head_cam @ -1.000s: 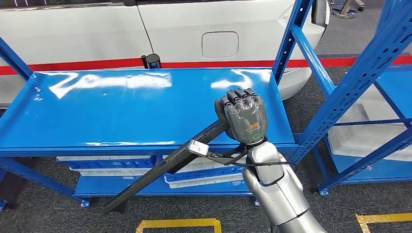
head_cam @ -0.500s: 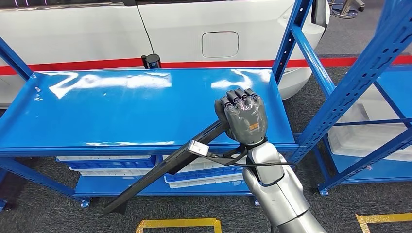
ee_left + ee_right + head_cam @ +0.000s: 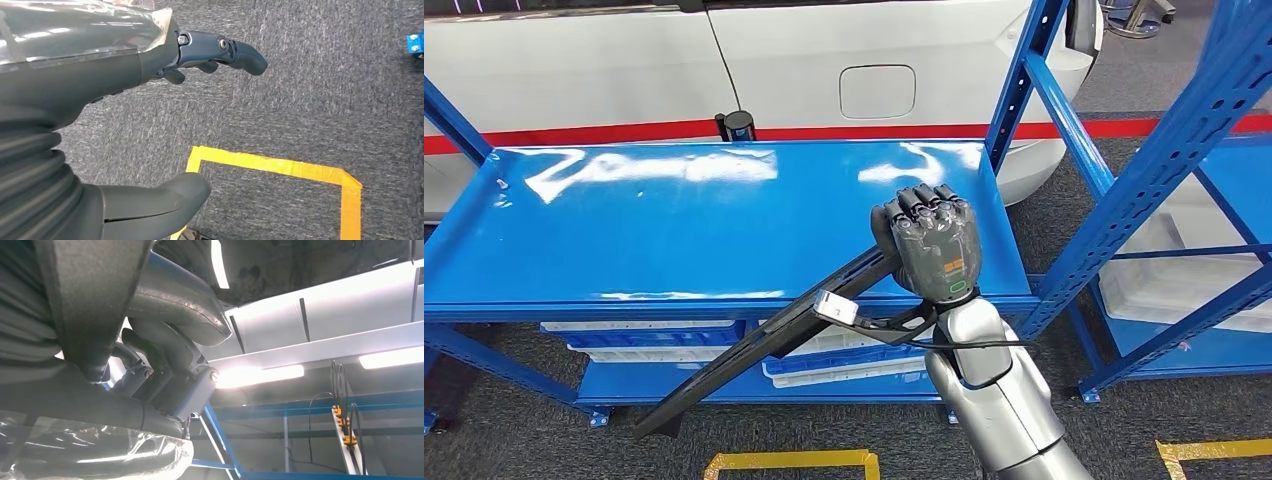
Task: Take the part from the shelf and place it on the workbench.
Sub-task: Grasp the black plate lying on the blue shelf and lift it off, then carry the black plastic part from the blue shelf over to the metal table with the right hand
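Note:
A long black strip-shaped part (image 3: 754, 348) slants from the front edge of the blue shelf (image 3: 674, 215) down toward the floor at lower left. My right hand (image 3: 931, 243) grips its upper end, fingers curled around it, just above the shelf's front right area. In the right wrist view the part (image 3: 92, 300) crosses in front of the closed fingers (image 3: 170, 370). My left hand (image 3: 125, 90) hangs over the grey carpet with fingers apart and nothing in it.
A white car body (image 3: 724, 60) stands behind the shelf. Blue uprights (image 3: 1144, 170) rise at right, with another rack beyond. White bins (image 3: 654, 335) sit on the lower shelf. Yellow floor tape (image 3: 789, 462) marks the carpet in front.
My right hand has shifted slightly to the right and toward me, taking the part's upper end with it.

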{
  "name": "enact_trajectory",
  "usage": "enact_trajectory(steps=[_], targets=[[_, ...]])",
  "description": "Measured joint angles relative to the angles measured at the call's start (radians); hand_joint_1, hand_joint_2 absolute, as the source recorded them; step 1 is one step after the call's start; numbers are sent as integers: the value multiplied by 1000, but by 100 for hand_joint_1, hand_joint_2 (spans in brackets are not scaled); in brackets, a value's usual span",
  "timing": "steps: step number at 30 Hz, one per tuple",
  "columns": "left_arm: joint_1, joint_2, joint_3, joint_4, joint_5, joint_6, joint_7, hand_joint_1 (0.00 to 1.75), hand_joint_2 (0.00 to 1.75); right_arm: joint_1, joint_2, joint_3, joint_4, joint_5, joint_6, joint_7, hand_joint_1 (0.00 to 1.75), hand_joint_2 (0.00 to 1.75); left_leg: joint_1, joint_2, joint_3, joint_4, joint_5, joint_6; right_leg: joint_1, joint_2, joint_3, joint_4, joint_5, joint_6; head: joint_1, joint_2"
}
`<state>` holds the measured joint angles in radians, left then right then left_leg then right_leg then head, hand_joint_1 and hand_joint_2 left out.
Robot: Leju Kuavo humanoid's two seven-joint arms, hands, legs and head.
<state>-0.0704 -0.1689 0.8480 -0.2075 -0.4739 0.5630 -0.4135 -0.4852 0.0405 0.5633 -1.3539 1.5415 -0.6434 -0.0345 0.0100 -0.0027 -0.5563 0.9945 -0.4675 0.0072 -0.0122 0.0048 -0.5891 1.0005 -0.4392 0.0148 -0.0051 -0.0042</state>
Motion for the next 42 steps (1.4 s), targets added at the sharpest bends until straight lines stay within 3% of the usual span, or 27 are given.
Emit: enact_trajectory(steps=[4,7,10,11,13,15,16,17,18,20,22,25,27,29,30,31,32,34,36,37,40,42], targets=[[0,3,-1,0,-7,-48,46,0,175,6,-9,-6,-8,-6,3,0,175,175,0,0,-1,3,-2,3,-3,0,1,-1,1,2,0,0],[0,10,-1,0,-7,-89,89,0,175,10,-14,-6,-11,-14,4,0,175,175,-3,0,-4,10,-4,18,-9,0,2,-5,6,10,-5,0],[-1,12,-2,0,-8,-105,110,0,175,11,-17,-7,-16,-21,5,0,175,175,0,5,7,-18,21,35,-5,0,-4,5,-4,18,-5,0],[-1,12,-2,0,-8,-106,113,0,175,11,-19,-7,-17,-23,5,0,175,175,3,8,10,-29,29,40,-3,-1,-18,39,-26,15,-3,0],[-1,12,-3,0,-9,-107,117,0,175,13,-25,-8,-17,-26,7,0,175,175,5,11,6,-36,37,43,-7,-1,-72,166,-90,9,3,0],[-1,12,-4,0,-10,-108,119,0,175,19,-31,-8,-17,-27,9,0,175,175,6,12,-1,-36,41,38,-12,-1,-112,271,-127,18,6,0],[-1,12,-4,0,-10,-109,121,0,175,22,-34,-8,-17,-27,10,0,175,175,8,12,-4,-34,43,35,-16,-1,-105,271,-123,29,7,0],[-1,12,-4,0,-10,-111,122,0,175,24,-36,-8,-17,-28,11,0,175,175,11,12,-8,-31,44,31,-20,-3,-78,230,-105,42,8,0],[-1,12,-4,0,-11,-113,123,0,175,24,-38,-8,-17,-28,12,0,175,175,15,12,-12,-24,44,26,-25,-4,-35,156,-80,55,9,0],[-1,13,-4,0,-11,-117,125,0,175,25,-39,-8,-17,-29,13,0,175,175,18,11,-26,-8,42,11,-24,-1,36,43,-47,64,13,0],[-1,15,-4,0,-11,-123,126,0,175,27,-41,-8,-18,-29,13,0,175,175,15,7,-37,7,43,-4,-16,6,46,22,-44,50,15,0],[0,14,-4,0,-13,-132,125,0,175,29,-41,-8,-20,-29,14,0,175,175,21,3,-53,25,31,-20,-22,5,25,24,-37,16,3,0],[0,14,-4,0,-17,-134,124,0,175,30,-41,-7,-22,-30,14,0,175,175,26,3,-85,99,-39,-26,-23,3,10,22,-22,-8,-5,0],[0,15,-4,0,-20,-134,123,0,175,34,-41,-7,-23,-30,14,0,175,175,26,3,-130,231,-126,-29,-15,2,-12,23,-7,-22,-13,0],[0,16,-4,0,-21,-134,123,0,175,38,-42,-7,-23,-30,14,0,175,175,26,2,-142,282,-147,-29,-11,2,-23,23,1,-25,-16,0],[0,16,-4,0,-21,-134,123,0,175,41,-42,-7,-23,-30,14,0,175,175,26,2,-139,302,-148,-27,-8,2,-33,23,9,-26,-17,0],[0,16,-4,0,-22,-134,123,0,175,44,-42,-7,-23,-30,14,0,175,175,25,2,-118,288,-131,-22,-5,2,-43,24,17,-25,-18,0],[-2,16,-4,0,-23,-134,123,0,175,46,-42,-8,-24,-30,14,0,175,175,20,1,-31,173,-86,-6,-1,3,-57,24,31,-21,-20,0],[-4,18,-5,0,-25,-137,120,0,175,46,-43,-10,-28,-30,14,2,175,175,10,2,50,54,-72,7,1,3,-63,22,45,-11,-19,0],[-5,19,-5,0,-26,-139,119,0,175,46,-43,-10,-31,-29,14,3,175,175,5,2,69,22,-75,12,0,1,-63,21,51,-5,-19,0],[-6,20,-5,0,-28,-144,114,0,175,54,-46,-15,-38,-25,12,9,175,175,-1,5,62,-4,-52,26,-2,-3,-67,16,61,15,-22,0],[-6,20,-6,0,-30,-148,112,0,175,63,-52,-21,-42,-19,11,14,175,175,1,9,44,-21,-21,39,0,-3,-89,66,8,10,-15,0]])
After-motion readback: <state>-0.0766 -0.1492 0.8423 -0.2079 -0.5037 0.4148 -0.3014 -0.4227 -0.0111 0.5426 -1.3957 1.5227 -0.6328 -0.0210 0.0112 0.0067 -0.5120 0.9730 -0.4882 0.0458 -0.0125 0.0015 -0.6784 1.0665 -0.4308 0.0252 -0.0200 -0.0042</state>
